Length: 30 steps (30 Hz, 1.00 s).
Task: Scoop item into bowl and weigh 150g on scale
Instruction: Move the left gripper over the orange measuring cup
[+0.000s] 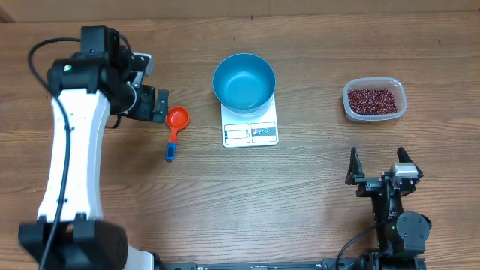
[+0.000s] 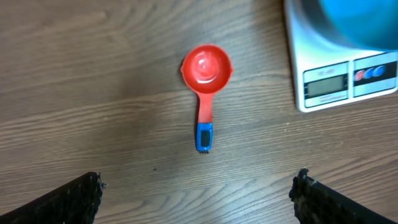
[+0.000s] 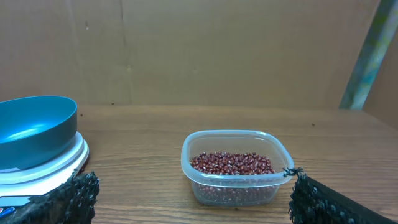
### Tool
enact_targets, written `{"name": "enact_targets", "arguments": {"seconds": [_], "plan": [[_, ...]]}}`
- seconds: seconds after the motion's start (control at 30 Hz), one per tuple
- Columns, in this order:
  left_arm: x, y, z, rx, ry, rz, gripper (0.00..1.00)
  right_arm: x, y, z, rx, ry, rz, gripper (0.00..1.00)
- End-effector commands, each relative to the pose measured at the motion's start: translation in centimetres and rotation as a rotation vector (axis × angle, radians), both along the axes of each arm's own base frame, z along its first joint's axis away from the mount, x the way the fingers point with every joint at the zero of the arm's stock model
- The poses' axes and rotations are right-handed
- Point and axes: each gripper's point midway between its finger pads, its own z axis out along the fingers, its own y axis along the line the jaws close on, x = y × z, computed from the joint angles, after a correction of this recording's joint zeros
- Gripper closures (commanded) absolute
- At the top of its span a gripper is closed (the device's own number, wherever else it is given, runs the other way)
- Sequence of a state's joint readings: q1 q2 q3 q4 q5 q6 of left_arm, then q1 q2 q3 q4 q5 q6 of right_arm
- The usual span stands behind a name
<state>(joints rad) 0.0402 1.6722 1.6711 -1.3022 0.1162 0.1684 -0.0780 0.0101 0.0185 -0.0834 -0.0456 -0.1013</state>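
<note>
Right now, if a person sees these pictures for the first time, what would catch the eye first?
The blue bowl sitting on the white scale, near the middle of the wooden table, draws the eye first. To its left a red scoop with a blue handle end lies on the wood; to the right a clear tub holds dark red-brown beans.

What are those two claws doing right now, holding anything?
Left gripper: open, holding nothing; the red scoop lies untouched on the table.
Right gripper: open, holding nothing.
</note>
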Motion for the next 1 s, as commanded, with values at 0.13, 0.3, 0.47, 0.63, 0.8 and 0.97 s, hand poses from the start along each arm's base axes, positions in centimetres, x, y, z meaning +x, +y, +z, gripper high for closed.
{"name": "enact_targets", "arguments": {"seconds": [0.13,0.3,0.47,0.63,0.8,0.97], "plan": [[1.4,0.2,-4.7,-0.006,0.136,-0.006,0.0,0.0,0.0,-0.3,-0.001,0.0,0.001,0.0],[1.4,0.2,-7.4,-0.01,0.217,-0.006,0.0,0.0,0.0,-0.3,-0.001,0.0,0.001,0.0],[1.4,0.4,-9.2,-0.002,0.271,-0.004,0.01,0.0,0.0,-0.3,-0.001,0.0,0.001,0.0],[1.2,0.5,-10.7,0.003,0.31,-0.004,0.0,0.0,0.0,-0.3,-0.001,0.0,0.001,0.0],[1.1,0.5,-12.1,0.004,0.348,-0.004,0.0,0.0,0.0,-0.3,-0.001,0.0,0.001,0.0],[1.2,0.6,-12.7,0.005,0.354,-0.004,0.0,0.0,0.0,-0.3,-0.001,0.0,0.001,0.0]]}}
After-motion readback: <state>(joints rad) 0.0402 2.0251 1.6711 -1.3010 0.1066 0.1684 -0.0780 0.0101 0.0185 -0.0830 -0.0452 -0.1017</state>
